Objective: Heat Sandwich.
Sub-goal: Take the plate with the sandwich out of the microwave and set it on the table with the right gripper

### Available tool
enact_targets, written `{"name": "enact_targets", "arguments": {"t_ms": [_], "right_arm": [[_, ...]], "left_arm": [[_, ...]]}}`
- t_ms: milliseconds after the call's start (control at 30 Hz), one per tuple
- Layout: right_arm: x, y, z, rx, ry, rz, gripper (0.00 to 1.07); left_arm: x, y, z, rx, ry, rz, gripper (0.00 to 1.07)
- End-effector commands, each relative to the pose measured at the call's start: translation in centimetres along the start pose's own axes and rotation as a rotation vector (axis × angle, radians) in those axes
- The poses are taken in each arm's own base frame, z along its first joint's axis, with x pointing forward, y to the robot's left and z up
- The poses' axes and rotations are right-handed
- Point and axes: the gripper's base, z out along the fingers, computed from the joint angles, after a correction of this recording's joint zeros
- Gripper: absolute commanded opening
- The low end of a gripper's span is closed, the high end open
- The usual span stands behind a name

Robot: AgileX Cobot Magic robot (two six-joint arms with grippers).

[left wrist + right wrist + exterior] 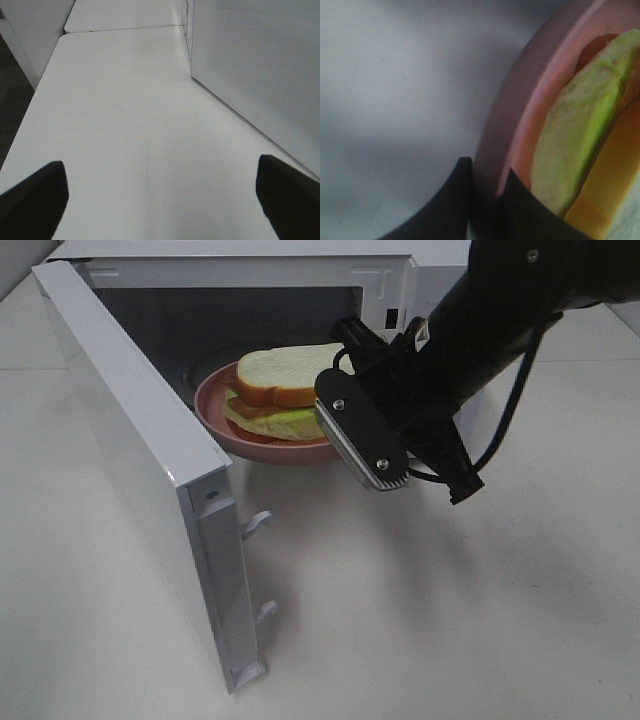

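The sandwich [285, 380], white bread over green and yellow layers, lies on a round pink plate [255, 443] in the mouth of the open microwave [250, 270]. My right gripper [335, 430] reaches in from the right and is shut on the plate's near rim. In the right wrist view its two dark fingers pinch the plate's pink rim [520, 110] at the right gripper [485, 172], with the sandwich [580, 130] just beyond. My left gripper [160, 200] stands open over the bare table [125, 100], holding nothing; the exterior view does not show it.
The microwave door [130, 440] swings wide open to the left, its latch hooks pointing right from its inner side. In the left wrist view the door's perforated outer face [260, 65] stands beside the left gripper. The white table [420, 620] spreads in front of the microwave.
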Motion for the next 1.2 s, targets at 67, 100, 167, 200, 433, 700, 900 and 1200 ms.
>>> {"name": "enact_targets", "arguments": {"t_ms": [67, 100, 167, 200, 433, 700, 900, 1200], "right_arm": [[-0.1, 0.5, -1.3, 0.056, 0.003, 0.006, 0.00], [-0.1, 1.2, -1.7, 0.071, 0.006, 0.006, 0.00], [-0.2, 1.8, -2.1, 0.084, 0.008, 0.006, 0.00], [-0.2, 2.6, -2.5, 0.098, 0.011, 0.007, 0.00], [-0.4, 4.7, -3.7, 0.110, 0.013, 0.017, 0.00], [-0.6, 7.6, -5.5, 0.127, 0.015, 0.078, 0.00], [-0.7, 9.8, -6.6, 0.132, 0.028, 0.101, 0.00], [-0.5, 12.8, -8.3, 0.130, 0.071, 0.162, 0.00]], "left_arm": [[0.0, -0.1, -0.3, -0.005, -0.032, -0.009, 0.95], [0.0, -0.1, -0.3, -0.005, -0.032, -0.009, 0.95], [0.0, -0.1, -0.3, -0.005, -0.032, -0.009, 0.95], [0.0, -0.1, -0.3, -0.005, -0.032, -0.009, 0.95], [0.0, -0.1, -0.3, -0.005, -0.032, -0.009, 0.95], [0.0, -0.1, -0.3, -0.005, -0.032, -0.009, 0.95], [0.0, -0.1, -0.3, -0.005, -0.032, -0.009, 0.95], [0.0, -0.1, -0.3, -0.005, -0.032, -0.009, 0.95]]}}
